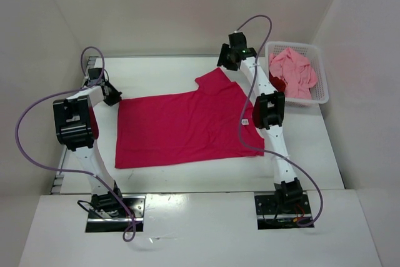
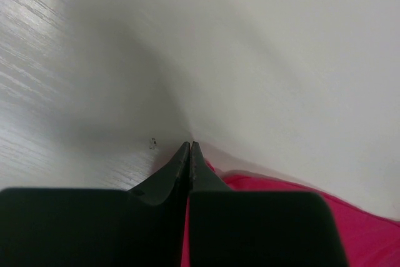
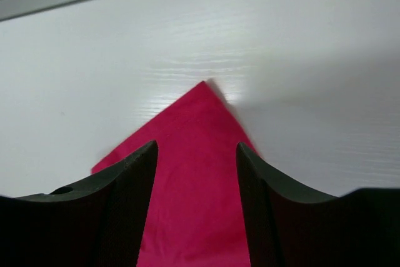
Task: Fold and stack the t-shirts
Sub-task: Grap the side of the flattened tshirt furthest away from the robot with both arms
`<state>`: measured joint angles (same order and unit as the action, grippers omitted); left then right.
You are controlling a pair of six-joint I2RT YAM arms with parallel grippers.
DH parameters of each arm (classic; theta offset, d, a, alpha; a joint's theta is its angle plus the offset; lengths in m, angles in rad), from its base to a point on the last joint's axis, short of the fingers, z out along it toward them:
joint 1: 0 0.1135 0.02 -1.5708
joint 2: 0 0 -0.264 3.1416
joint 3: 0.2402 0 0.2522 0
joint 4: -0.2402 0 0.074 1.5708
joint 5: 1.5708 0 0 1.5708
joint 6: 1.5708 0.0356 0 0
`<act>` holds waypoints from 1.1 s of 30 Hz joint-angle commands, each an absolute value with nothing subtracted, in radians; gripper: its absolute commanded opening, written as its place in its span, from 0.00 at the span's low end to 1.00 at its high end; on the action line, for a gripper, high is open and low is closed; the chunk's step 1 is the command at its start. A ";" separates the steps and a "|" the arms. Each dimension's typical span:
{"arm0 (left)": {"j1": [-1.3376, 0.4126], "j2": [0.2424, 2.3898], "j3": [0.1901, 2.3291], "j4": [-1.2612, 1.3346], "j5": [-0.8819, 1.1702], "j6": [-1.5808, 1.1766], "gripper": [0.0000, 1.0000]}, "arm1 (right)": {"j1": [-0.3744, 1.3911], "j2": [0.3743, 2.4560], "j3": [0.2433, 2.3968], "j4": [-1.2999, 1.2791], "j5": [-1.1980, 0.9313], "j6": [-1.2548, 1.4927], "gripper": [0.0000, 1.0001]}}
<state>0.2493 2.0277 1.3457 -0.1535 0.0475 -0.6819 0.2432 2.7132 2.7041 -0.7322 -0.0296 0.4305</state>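
left gripper presses its dark fingers together at the hem corner of the magenta-red t-shirt, lying flat on the white table, long axis left to right, neck toward the right arm. right gripper spreads its fingers over its sleeve tip. far right, white mesh basket holds the crumpled salmon pink t-shirt; white walls all round.

A shirt lies spread flat mid-tabletop, one sleeve pointing to the far side; the left pincer sits at its far-left corner; the right pincer stands over the sleeve's tip, right of centre; a basket sits at the far-right corner, a second shirt in it.
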 commanded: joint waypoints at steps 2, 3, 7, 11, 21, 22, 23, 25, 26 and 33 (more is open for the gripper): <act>0.247 2.026 1.358 -0.121 0.069 -0.672 0.00 | 0.232 2.779 2.776 -0.762 0.011 0.405 0.59; 0.247 2.026 1.358 -0.121 0.069 -0.672 0.00 | 0.232 2.793 2.795 -0.762 0.000 0.405 0.59; 0.247 2.017 1.348 -0.110 0.087 -0.681 0.00 | 0.232 2.827 2.815 -0.715 -0.027 0.405 0.62; 0.238 2.008 1.339 -0.110 0.087 -0.681 0.00 | 0.232 2.867 2.824 -0.681 -0.063 0.440 0.63; 0.238 1.987 1.321 -0.110 0.078 -0.681 0.00 | 0.232 2.934 2.836 -0.607 -0.124 0.503 0.63; 0.238 1.987 1.312 -0.101 0.089 -0.692 0.00 | 0.232 2.935 2.847 -0.598 -0.124 0.503 0.63; 0.238 1.977 1.312 -0.101 0.089 -0.692 0.00 | 0.232 2.945 2.847 -0.586 -0.136 0.514 0.60; 0.229 1.977 1.312 -0.101 0.089 -0.692 0.00 | 0.232 2.954 2.847 -0.577 -0.150 0.547 0.52; 0.229 1.977 1.312 -0.101 0.089 -0.692 0.00 | 0.232 2.954 2.847 -0.566 -0.150 0.548 0.47; 0.229 1.968 1.302 -0.092 0.089 -0.701 0.00 | 0.232 2.964 2.910 -0.567 -0.163 0.572 0.10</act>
<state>0.2329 2.0182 1.3117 -0.1253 0.0799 -0.6888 0.2371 2.9345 2.8452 -0.5617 -0.1543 0.5602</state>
